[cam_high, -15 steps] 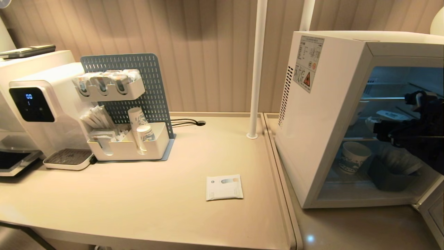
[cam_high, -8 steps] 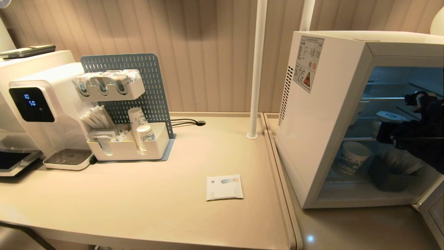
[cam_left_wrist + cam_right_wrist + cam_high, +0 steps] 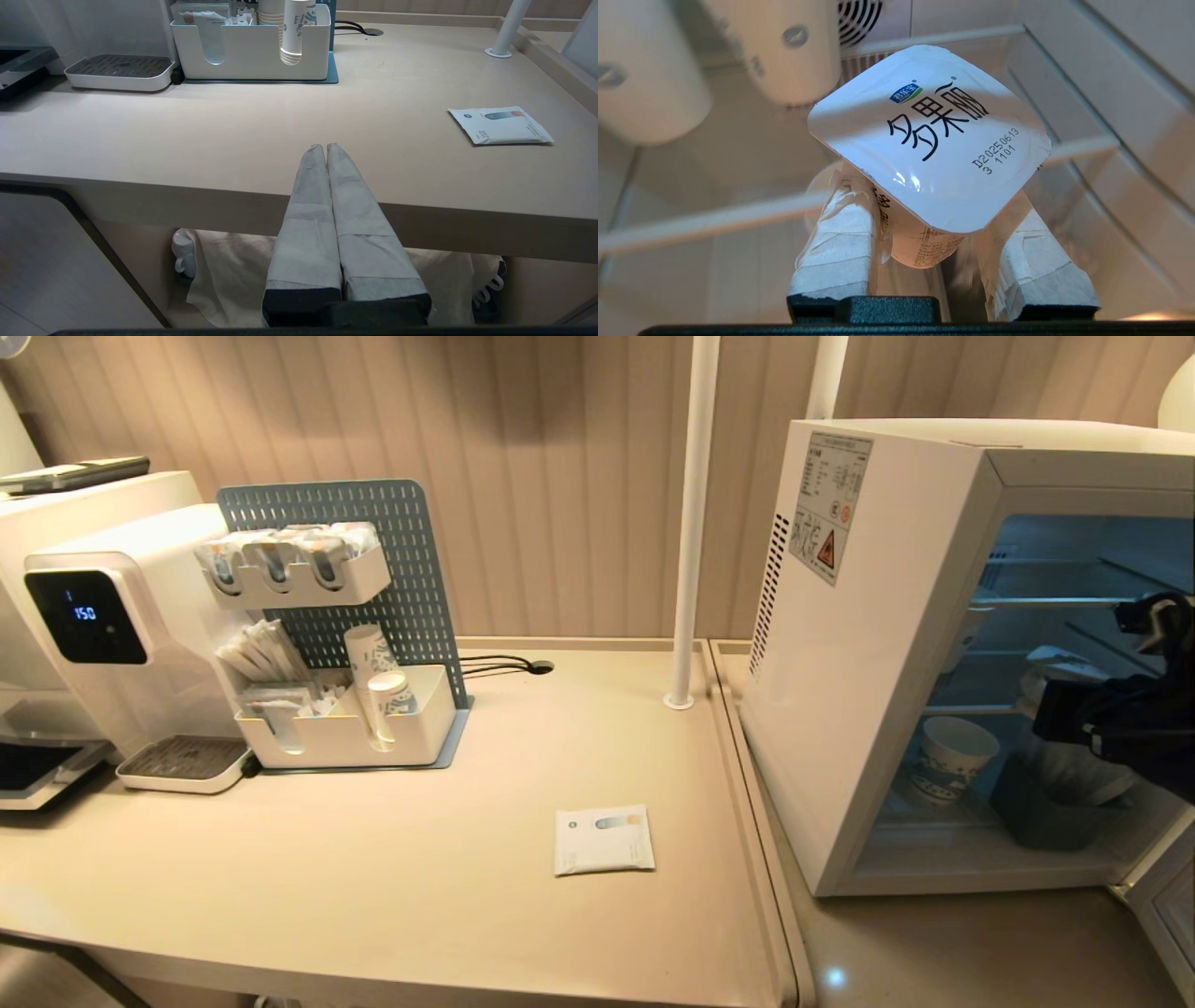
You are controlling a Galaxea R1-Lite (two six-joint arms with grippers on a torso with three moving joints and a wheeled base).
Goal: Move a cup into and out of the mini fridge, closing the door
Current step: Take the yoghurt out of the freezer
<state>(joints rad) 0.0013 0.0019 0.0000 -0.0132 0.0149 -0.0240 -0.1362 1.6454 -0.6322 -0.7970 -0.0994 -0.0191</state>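
Inside the mini fridge (image 3: 868, 644), whose door (image 3: 1162, 905) stands open at the lower right edge of the head view, the right gripper (image 3: 924, 224) is seen reaching in at the level of the middle wire shelf. Only the right wrist view makes the grip plain: the cup (image 3: 927, 140) is clamped between the two taped jaws, which press on its tapered body below the flared rim, and its sealed lid with black printed characters and a date code is turned toward the camera. From the head view the cup is mostly hidden behind the dark arm. A blue-patterned paper cup (image 3: 943, 756) on the lower shelf is shown by the head view alone. The left gripper (image 3: 325, 148), visible only in its own wrist view, is held before the counter (image 3: 233, 135) edge with its jaws pressed together.
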